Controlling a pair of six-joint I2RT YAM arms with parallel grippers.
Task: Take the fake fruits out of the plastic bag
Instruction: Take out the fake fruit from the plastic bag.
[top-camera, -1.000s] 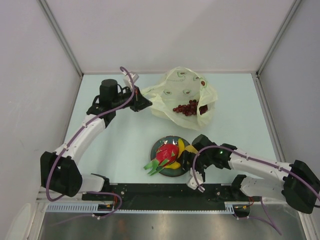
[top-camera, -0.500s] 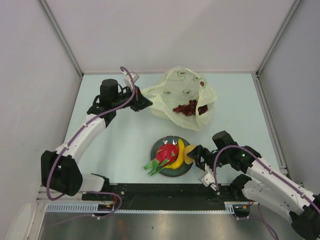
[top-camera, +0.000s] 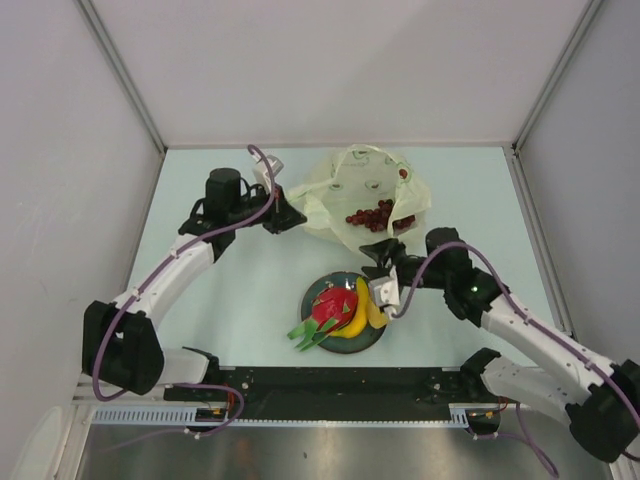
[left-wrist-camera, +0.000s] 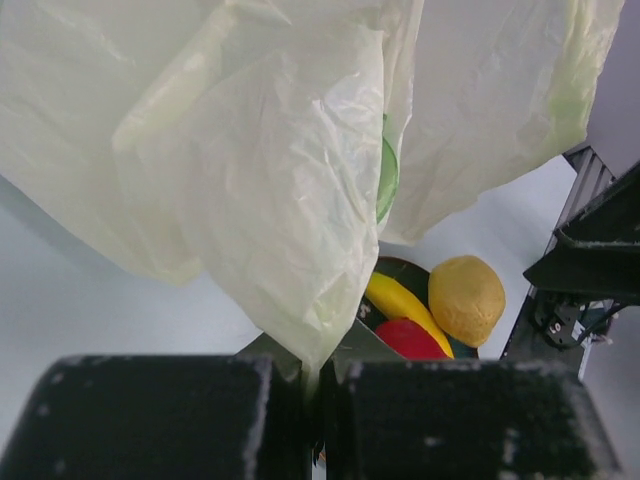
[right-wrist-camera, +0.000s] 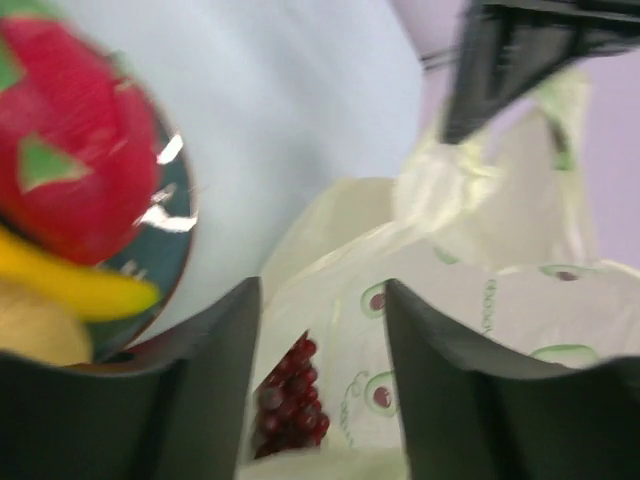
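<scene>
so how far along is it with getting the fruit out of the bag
Mostly done. The dragon fruit, banana and lemon lie on the plate. In hand: the left gripper pinches the plastic bag at its edge, and the right gripper is open and empty, pointing at the bag. Left: the grape bunch, still inside the bag.

White panel walls (top-camera: 330, 60) enclose a pale blue table (top-camera: 480, 200).

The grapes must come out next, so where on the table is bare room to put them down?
Bare table lies left of the plate, up to the left arm, and right of the plastic bag, toward the wall. The plate is full: dragon fruit, banana, lemon.
</scene>
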